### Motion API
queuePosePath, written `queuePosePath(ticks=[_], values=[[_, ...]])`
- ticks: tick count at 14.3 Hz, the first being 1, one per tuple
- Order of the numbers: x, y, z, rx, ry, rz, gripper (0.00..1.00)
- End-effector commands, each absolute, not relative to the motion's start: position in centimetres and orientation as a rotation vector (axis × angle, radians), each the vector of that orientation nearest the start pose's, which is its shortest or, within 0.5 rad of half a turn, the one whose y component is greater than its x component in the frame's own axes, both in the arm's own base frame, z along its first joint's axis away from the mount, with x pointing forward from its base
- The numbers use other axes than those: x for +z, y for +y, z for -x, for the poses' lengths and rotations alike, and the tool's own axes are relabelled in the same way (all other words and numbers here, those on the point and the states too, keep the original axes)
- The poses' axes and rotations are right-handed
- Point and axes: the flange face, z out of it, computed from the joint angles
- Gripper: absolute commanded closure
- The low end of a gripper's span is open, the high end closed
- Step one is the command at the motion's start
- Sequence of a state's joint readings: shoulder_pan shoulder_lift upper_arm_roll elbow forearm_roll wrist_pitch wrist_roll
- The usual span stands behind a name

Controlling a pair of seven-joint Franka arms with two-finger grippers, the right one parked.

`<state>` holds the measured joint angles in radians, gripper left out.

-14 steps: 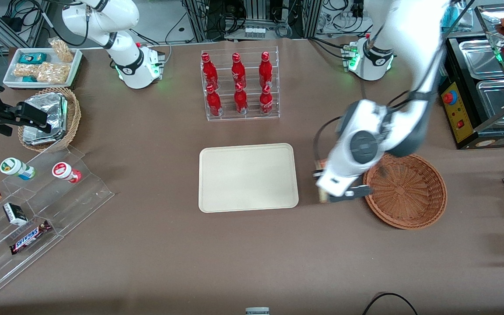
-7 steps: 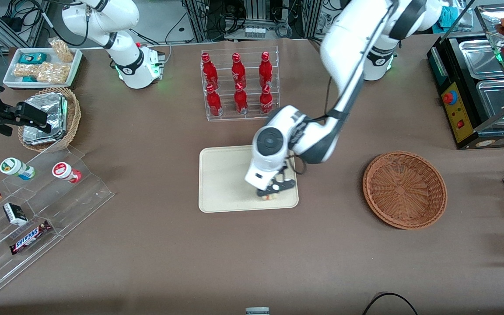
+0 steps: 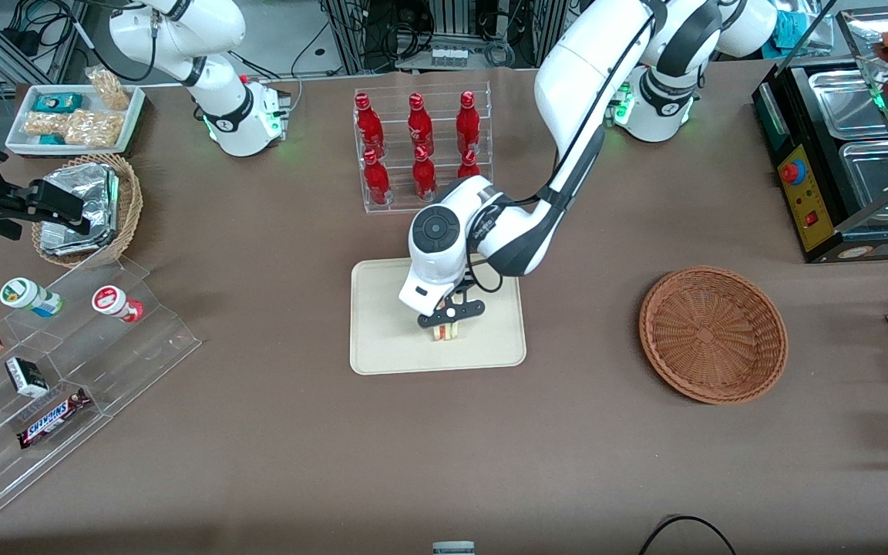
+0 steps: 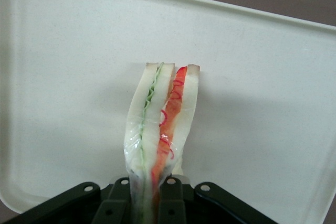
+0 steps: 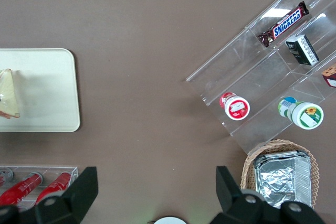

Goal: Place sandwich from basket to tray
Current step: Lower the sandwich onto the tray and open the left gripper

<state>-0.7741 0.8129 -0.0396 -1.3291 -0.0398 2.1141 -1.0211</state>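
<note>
My gripper [image 3: 448, 317] hangs over the middle of the cream tray [image 3: 382, 339], shut on the sandwich [image 3: 448, 331]. The wrist view shows the clear-wrapped wedge [image 4: 161, 124] pinched between the two black fingers [image 4: 118, 205], its pale bread and green and red-orange layers pointing down at the tray's floor [image 4: 68, 77]. Whether the wedge touches the tray cannot be told. The round reddish-brown wicker basket [image 3: 712, 334] stands empty on the table toward the working arm's end. In the right wrist view the sandwich [image 5: 9, 99] and the tray [image 5: 50, 90] show too.
A clear rack of red bottles [image 3: 421, 150] stands just farther from the camera than the tray. Toward the parked arm's end are a tan basket of foil packets [image 3: 89, 208], a white snack tray [image 3: 74, 116] and an acrylic shelf of snacks [image 3: 58, 370].
The gripper carried the sandwich from beside the basket across to the tray, then on to the tray's middle, turning so that the wedge hangs point-down.
</note>
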Motion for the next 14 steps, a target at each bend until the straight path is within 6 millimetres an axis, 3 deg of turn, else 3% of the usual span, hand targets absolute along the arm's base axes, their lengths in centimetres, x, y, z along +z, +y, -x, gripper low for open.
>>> queuePosePath(ticks=[1, 2, 3, 7, 11, 13, 14], values=[[23.2, -54.3, -51.1, 0.054, -0.379, 3.175, 0.82], [23.2, -54.3, -51.0, 0.053, -0.394, 3.178, 0.53], [23.2, -54.4, -51.0, 0.051, -0.397, 3.179, 0.01], [24.7, -54.3, -51.3, 0.031, -0.392, 3.188, 0.0], [31.0, -52.6, -51.3, 0.011, -0.317, 3.126, 0.0], [33.5, -50.1, -51.3, 0.069, -0.358, 3.056, 0.0], [35.0, -47.3, -52.3, 0.119, -0.4, 3.009, 0.0]])
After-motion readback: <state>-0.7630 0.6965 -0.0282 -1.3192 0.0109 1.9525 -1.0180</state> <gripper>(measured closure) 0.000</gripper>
